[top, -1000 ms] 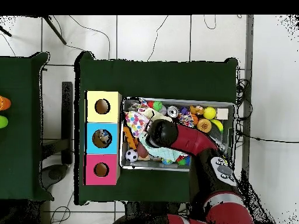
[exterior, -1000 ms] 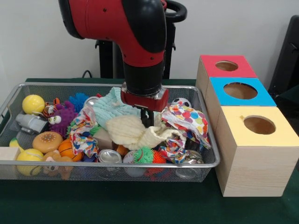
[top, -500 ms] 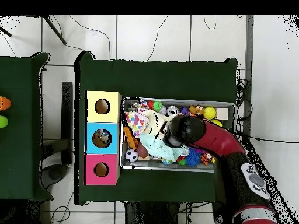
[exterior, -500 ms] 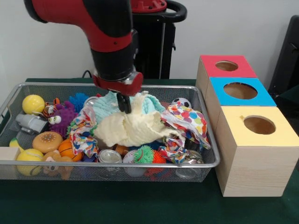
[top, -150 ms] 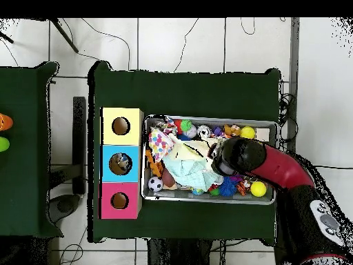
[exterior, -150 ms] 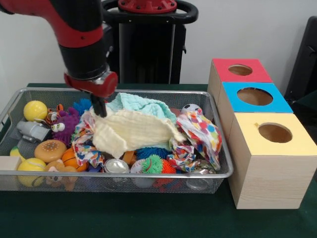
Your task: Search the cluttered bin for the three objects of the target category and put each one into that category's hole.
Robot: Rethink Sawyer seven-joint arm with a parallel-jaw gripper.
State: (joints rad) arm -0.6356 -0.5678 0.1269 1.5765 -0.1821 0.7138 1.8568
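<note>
- The red and black arm's gripper point(exterior, -150 ms: 100, 108) hangs over the left-centre of the front view, its dark fingers point(exterior, -150 ms: 102, 110) clenched on the upper left corner of a pale yellow crinkled cloth point(exterior, -150 ms: 130, 132).
- That cloth drapes rightward from the pinch, spread over the middle of the silver wire-mesh bin point(exterior, -150 ms: 224, 163).
- A mint-green knitted cloth point(exterior, -150 ms: 141, 105) lies just behind it, touching its upper edge.
- A white cloth with coloured polka dots point(exterior, -150 ms: 202, 133) is heaped at the bin's right end, beside the yellow cloth.
- At the left end of the bin lie a yellow ball point(exterior, -150 ms: 35, 110), a purple furry toy with eyes point(exterior, -150 ms: 65, 125) and a burger-shaped toy point(exterior, -150 ms: 50, 150).
- Near the front wall sit a silver can point(exterior, -150 ms: 116, 166) and a green spiky ball point(exterior, -150 ms: 152, 164).
- Right of the bin, three wooden boxes stand in a row on the dark green bench point(exterior, -150 ms: 148, 218): a red-topped box point(exterior, -150 ms: 225, 74), a blue-topped box point(exterior, -150 ms: 233, 100) and a yellow-topped box point(exterior, -150 ms: 297, 144), each with a round hole.
- In the overhead view the arm point(top, -150 ms: 272, 165) covers the bin's right part.
</note>
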